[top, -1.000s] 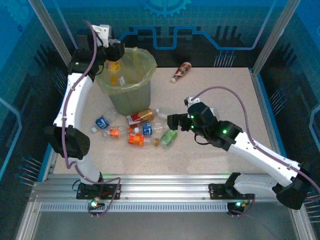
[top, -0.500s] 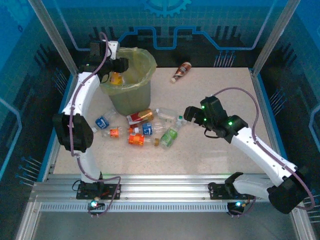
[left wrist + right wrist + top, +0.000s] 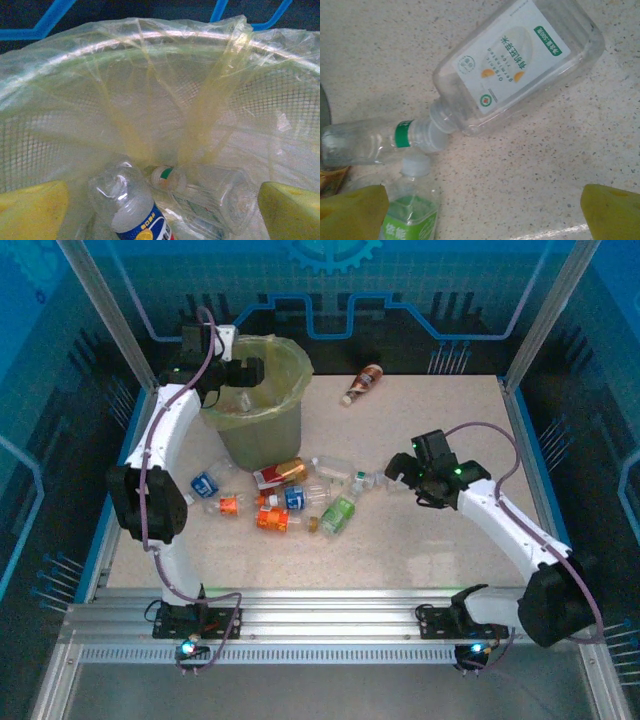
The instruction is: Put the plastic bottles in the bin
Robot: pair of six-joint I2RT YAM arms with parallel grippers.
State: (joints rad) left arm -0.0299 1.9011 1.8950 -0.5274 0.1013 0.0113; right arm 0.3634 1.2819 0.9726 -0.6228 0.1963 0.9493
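- At worktop [image 3: 430, 540] centre, roughly eight plastic bottles [image 3: 290, 502] lie heaped, not binned.
- Right hand [image 3: 398, 472] at 3 o'clock of the heap, fingers spread wide, empty, facing a clear white-label bottle [image 3: 520, 65].
- Bin [image 3: 265, 435] at 11 o'clock; inside lie a blue-label bottle [image 3: 135, 207] and a clear green-cap bottle [image 3: 212, 192].
- Left hand [image 3: 245, 372] over the bin mouth, wide open, holding nothing.
- Brown-label bottle [image 3: 362, 384] alone at 1 o'clock, far edge.
- Judgement: early stage, most bottles left.

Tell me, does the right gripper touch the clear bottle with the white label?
Apart. In the right wrist view the right gripper is open, its yellow fingers at the bottom corners, well clear of the white-label bottle lying on the table higher up.
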